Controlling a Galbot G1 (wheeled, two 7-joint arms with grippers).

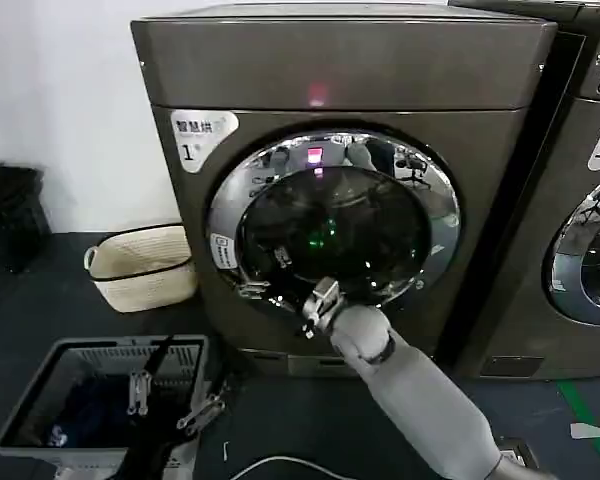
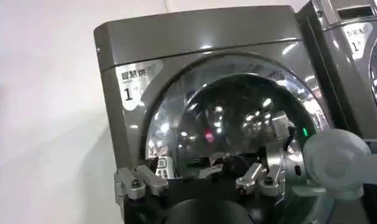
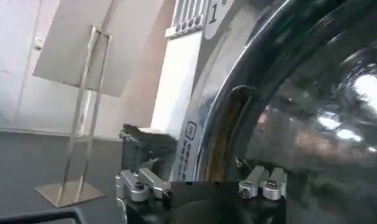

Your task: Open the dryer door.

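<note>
The right end effector (image 1: pixel 318 305), fingers spread, hovered at the lower chrome rim of the shut dryer door (image 1: pixel 332 228) on the dryer's (image 1: pixel 340 70) front, apparently to hook and swing it open, while the left end effector (image 1: pixel 170 395) waited low, fingers spread.

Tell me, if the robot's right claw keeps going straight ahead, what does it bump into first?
Most likely the dryer door. The right gripper points at its lower shiny rim, very close, with nothing in between that I can see. Depth is hard to judge, so it may already be touching.
</note>
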